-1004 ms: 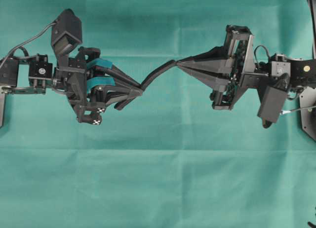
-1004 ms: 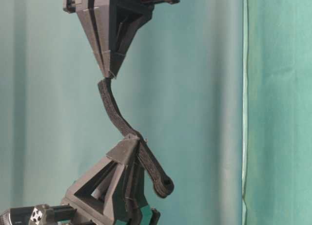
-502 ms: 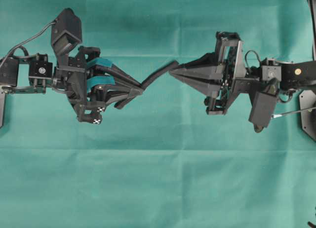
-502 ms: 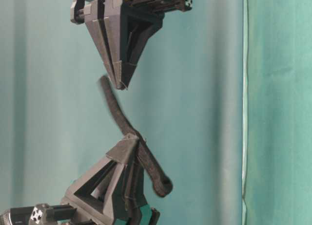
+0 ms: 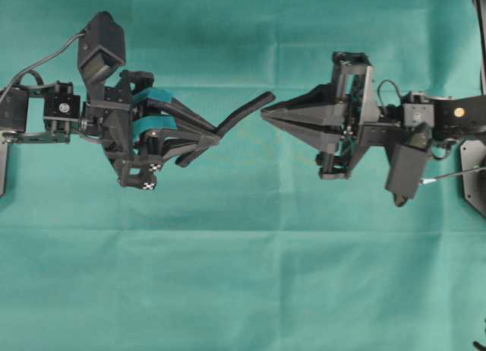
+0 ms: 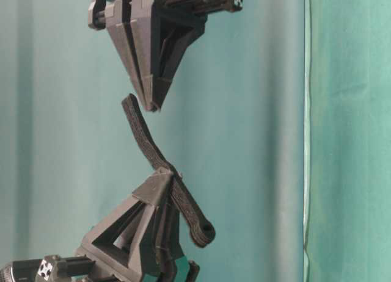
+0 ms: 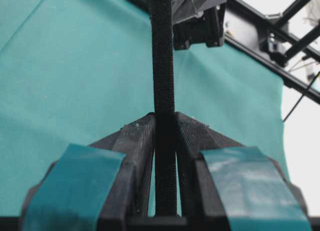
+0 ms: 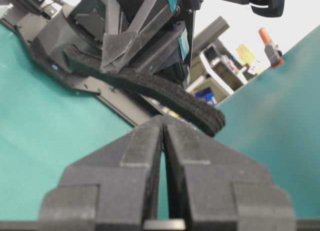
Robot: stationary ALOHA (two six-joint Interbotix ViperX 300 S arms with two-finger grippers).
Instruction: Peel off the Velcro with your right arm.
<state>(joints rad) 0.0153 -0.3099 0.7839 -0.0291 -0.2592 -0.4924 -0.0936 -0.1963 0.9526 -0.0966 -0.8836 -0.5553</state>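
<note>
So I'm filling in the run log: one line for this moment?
left gripper: shut on strip | right gripper: shut, empty, beside strip's free end | peel: not done

both arms matte black, boxy wrists w/ open frame brackets. left tool (image 5: pixel 216 134): pointed triangular fingers w/ teal tape strips, small b/w checker tags near base, black cable looping off wrist cam housing. right tool (image 5: pixel 264 112): plain black triangular fingers, no tape; brass-coloured screw on wrist block, thin cable loop.
</note>
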